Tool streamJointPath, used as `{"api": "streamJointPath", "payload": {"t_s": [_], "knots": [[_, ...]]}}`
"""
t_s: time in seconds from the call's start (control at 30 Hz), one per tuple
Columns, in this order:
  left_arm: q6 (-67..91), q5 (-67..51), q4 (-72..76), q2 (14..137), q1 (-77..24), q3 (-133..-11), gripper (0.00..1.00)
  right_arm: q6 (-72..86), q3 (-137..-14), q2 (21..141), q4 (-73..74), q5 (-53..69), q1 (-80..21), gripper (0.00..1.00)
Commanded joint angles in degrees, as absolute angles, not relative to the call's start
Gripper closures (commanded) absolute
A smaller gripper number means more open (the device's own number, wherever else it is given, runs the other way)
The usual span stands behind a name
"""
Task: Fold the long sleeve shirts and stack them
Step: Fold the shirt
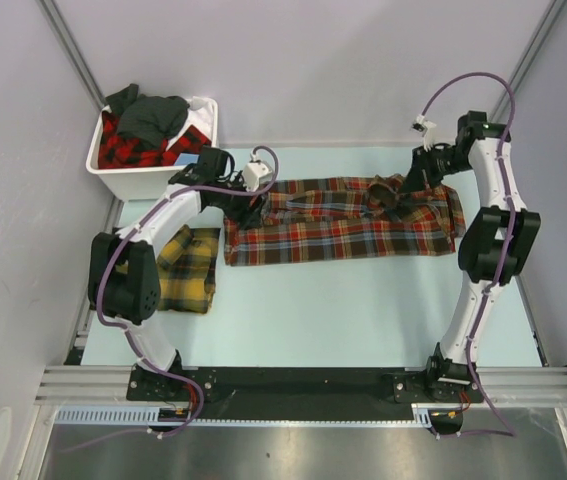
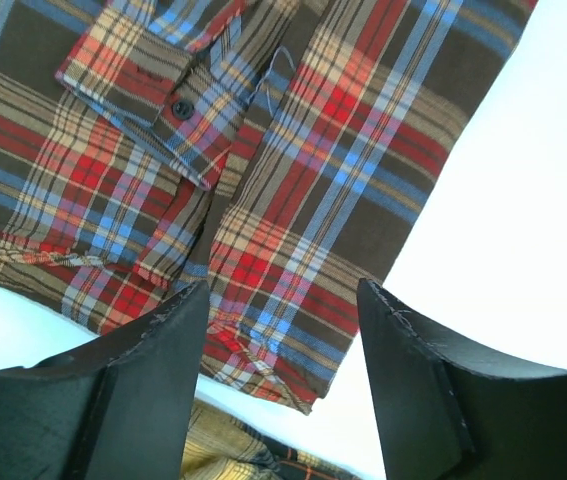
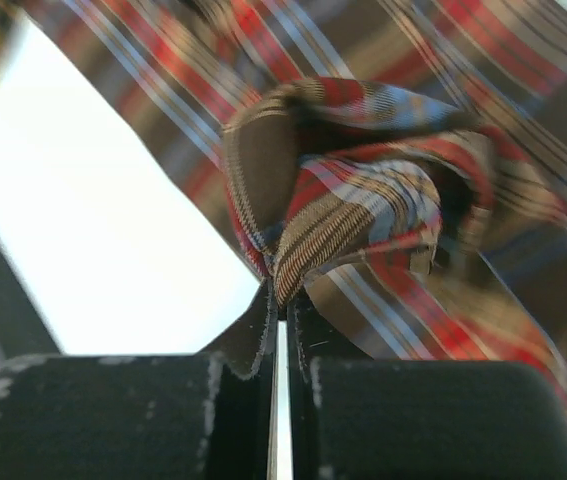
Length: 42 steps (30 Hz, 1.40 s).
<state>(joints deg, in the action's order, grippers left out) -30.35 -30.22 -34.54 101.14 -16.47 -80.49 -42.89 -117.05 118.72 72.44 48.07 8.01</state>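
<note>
A: Top external view, item one: table (image 1: pixel 363 310), pale blue-green, flat. Item two?

B: Red-brown plaid shirt (image 1: pixel 343 235), blue lines, spread lengthwise across the far middle of the table, with sleeves laid in along its far edge. Woven flannel by the look. I judge it light, limp and not slippery. It would sag from any single pinch, so take it at hem corners or shoulder seams, two points together.

A: Lesser items?

B: White plastic bin (image 1: pixel 101 172), far left corner, with red-black and dark grey garments (image 1: pixel 128 148) heaped inside. Yellow-and-green shirt (image 1: pixel 188 268), folded square, near left, apart from the first.

A: Grippers?

B: Left gripper (image 2: pixel 283 385) — fingers apart, poised at the shirt's left end, holding nothing. Right gripper (image 3: pixel 281 315) — fingers pressed together on a raised fold of the same plaid, toward the right end.

A: Smallest?

B: Buttoned cuff (image 2: pixel 153 85), with one dark round button (image 2: pixel 181 108).
</note>
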Motion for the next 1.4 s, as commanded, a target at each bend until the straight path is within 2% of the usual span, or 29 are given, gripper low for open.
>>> {"api": "streamJointPath", "payload": {"t_s": [0.0,0.17,0.2,0.3,0.33,0.37,0.5,0.57,0.63,0.7,0.97,1.23,1.37], "knots": [[-27.2,-34.3,-34.8,101.7,-16.4,-85.3,0.33,-28.4,-123.7,125.2,74.4,63.4,6.5,1.0],[-24.6,-35.9,-34.9,102.9,-16.3,-87.8,0.28,-13.6,-118.9,125.2,62.1,73.6,4.7,1.0],[-24.0,-36.6,-34.5,103.3,-16.3,-88.0,0.21,-7.6,-118.0,125.1,59.4,74.9,4.5,1.0],[-22.3,-38.1,-33.7,104.0,-16.3,-89.4,0.19,-7.0,-119.3,124.5,53.4,74.1,3.3,1.0],[-20.9,-38.8,-32.9,104.1,-16.3,-90.3,0.18,-11.7,-122.6,124.8,54.7,70.3,3.0,1.0],[-20.5,-39.3,-32.3,104.2,-16.3,-90.7,0.1,-13.4,-125.0,125.3,55.7,68.9,3.0,1.0],[-18.9,-43.5,-26.1,103.6,-17.0,-91.8,0.09,-13.6,-133.9,129.4,60.5,69.7,3.9,1.0],[-16.7,-45.0,-22.2,103.6,-18.1,-91.8,0.07,-10.1,-131.9,128.9,60.2,71.5,4.6,1.0],[-9.9,-46.7,-15.9,105.3,-19.2,-93.2,0.06,-1.4,-126.7,127.4,53.2,76.5,4.7,1.0],[-6.0,-47.1,-11.9,106.4,-21.5,-95.8,0.06,2.2,-120.3,125.0,46.9,78.1,4.3,1.0],[4.1,-31.9,2.3,108.9,-34.2,-95.3,0.1,0.8,-114.2,121.4,48.9,77.7,4.3,1.0],[3.3,-21.5,2.5,115.7,-40.9,-100.8,0.15,-4.2,-112.9,120.3,54.0,78.6,4.2,1.0],[2.4,-15.9,2.0,118.2,-42.1,-102.9,0.21,-7.1,-112.3,120.0,56.8,78.5,4.2,1.0]]}}
